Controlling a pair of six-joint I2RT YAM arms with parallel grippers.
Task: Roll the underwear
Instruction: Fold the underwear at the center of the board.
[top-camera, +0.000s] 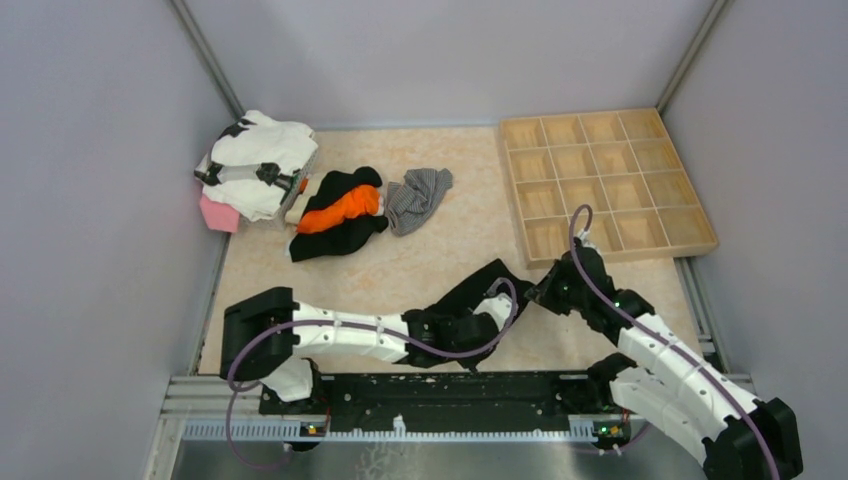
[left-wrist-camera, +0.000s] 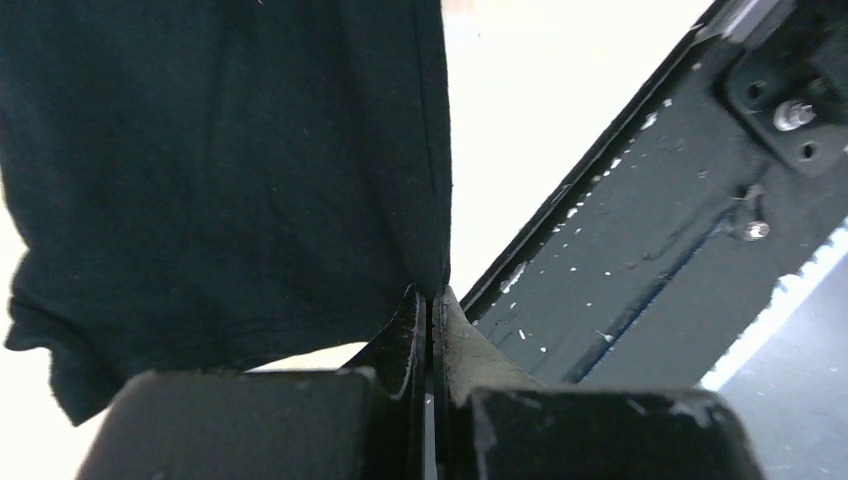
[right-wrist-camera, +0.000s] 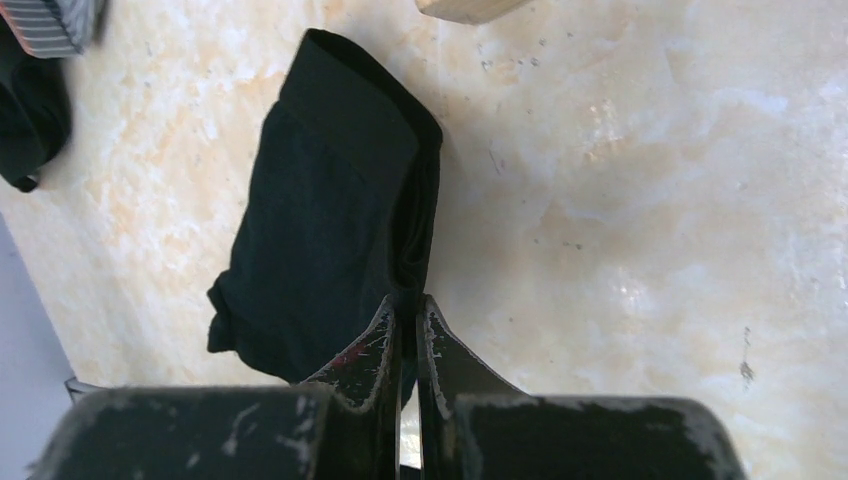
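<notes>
The black underwear (top-camera: 478, 287) lies on the table near the front, stretched between both grippers. My left gripper (top-camera: 503, 306) is shut on one edge of it; in the left wrist view the black cloth (left-wrist-camera: 220, 180) fills the upper left and ends pinched in the gripper (left-wrist-camera: 432, 297). My right gripper (top-camera: 545, 290) is shut on the other edge; in the right wrist view the folded black underwear (right-wrist-camera: 330, 220) runs away from the gripper (right-wrist-camera: 408, 308) over the table. The grey striped underwear (top-camera: 418, 196) lies loose at the back, its corner (right-wrist-camera: 50, 25) just showing in the right wrist view.
A pile of clothes sits at the back left: a black and orange garment (top-camera: 340, 212), white ones (top-camera: 256, 160), something pink (top-camera: 218, 214). A wooden tray (top-camera: 606, 180) with several compartments stands at the back right. The black base rail (left-wrist-camera: 650, 250) runs along the near edge.
</notes>
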